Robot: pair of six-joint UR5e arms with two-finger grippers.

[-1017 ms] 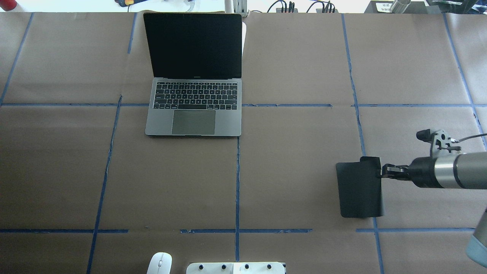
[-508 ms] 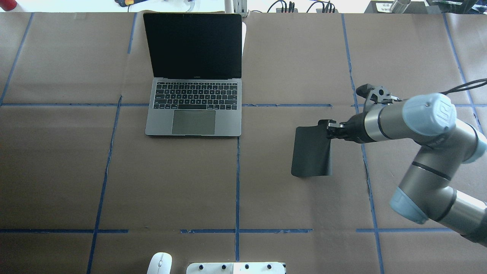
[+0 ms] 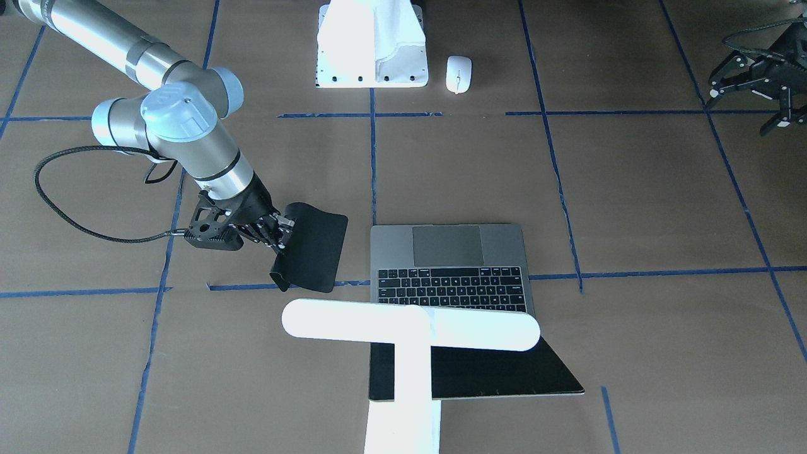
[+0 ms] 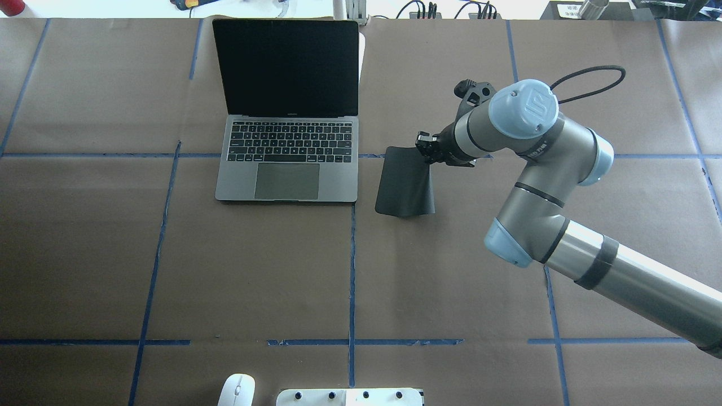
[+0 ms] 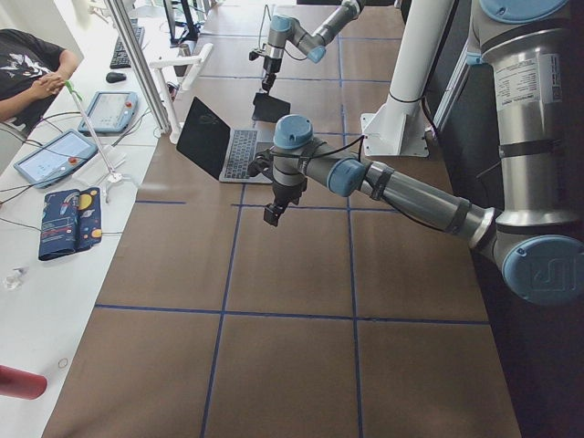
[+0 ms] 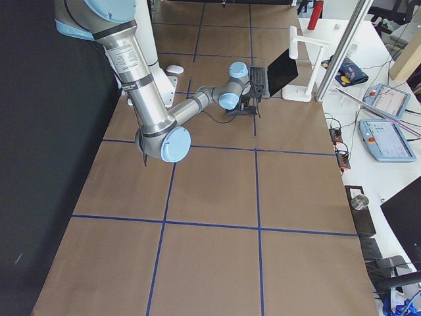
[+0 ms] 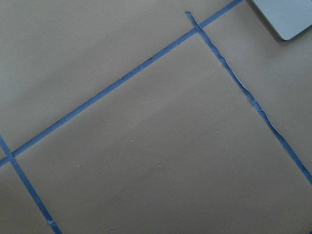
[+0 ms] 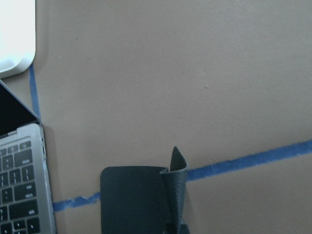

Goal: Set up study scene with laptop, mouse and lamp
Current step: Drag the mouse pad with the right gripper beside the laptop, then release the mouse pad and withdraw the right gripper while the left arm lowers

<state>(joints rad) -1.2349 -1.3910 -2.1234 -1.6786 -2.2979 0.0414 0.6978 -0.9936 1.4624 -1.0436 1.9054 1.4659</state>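
Mat-laying in hand: the right tool (image 4: 424, 148) clamps the black mat (image 4: 403, 189) by its curled edge, laptop (image 4: 287, 180) just beyond the mat. Next likely: lower flat onto the desk (image 4: 451, 282), release, fetch the distant mouse (image 4: 237, 390)

A robotics lab: blue-taped, paper-covered table (image 4: 451, 270) with teach pendants (image 6: 388, 139) alongside.
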